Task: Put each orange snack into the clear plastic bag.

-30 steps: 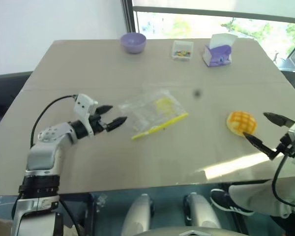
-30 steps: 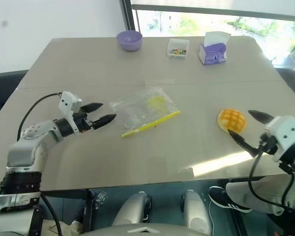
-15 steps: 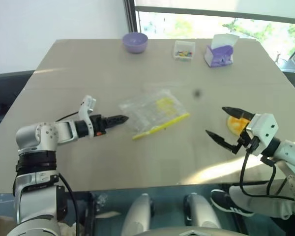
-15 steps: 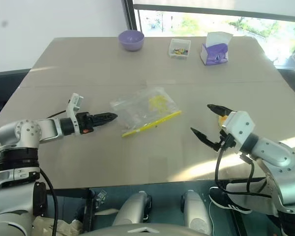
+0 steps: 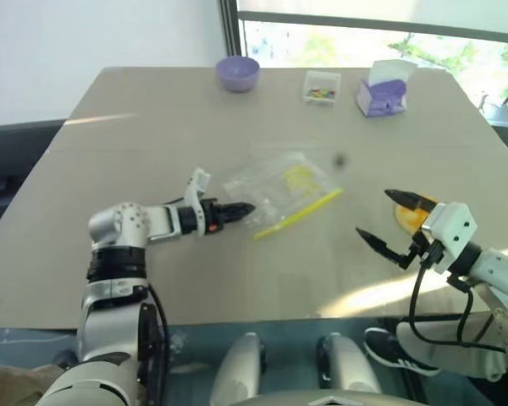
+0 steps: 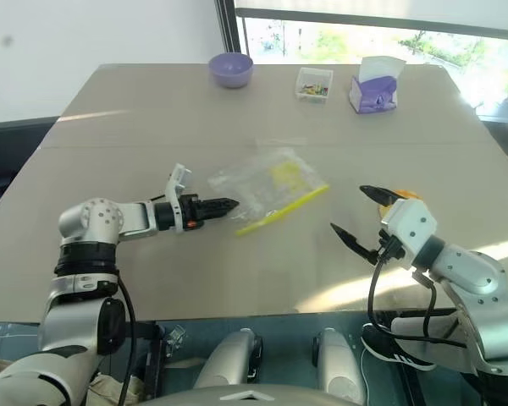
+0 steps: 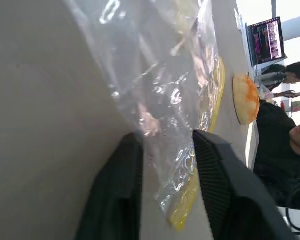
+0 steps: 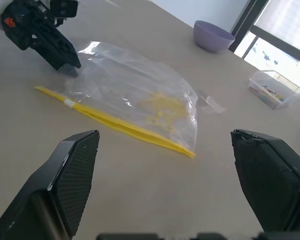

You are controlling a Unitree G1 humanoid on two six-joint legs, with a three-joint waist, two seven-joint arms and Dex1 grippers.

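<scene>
**Bag corner between the left fingers**

Head views: the left gripper (image 6: 229, 204) is closing on the clear plastic bag (image 6: 267, 182) on the tan table (image 6: 152, 110) beside a window.

Left wrist: the bag is lying between both fingers.

Right wrist: the right gripper (image 5: 397, 222) is gaping empty, the clear bag ahead of it.

A broad beige table (image 5: 195, 118) stood before a white wall (image 5: 85, 42) and a sunlit window (image 5: 364, 42) with greenery outside. Sunlight fell in a bright patch across the table's near edge, while a dark floor (image 5: 8, 161) lay to one side.
</scene>
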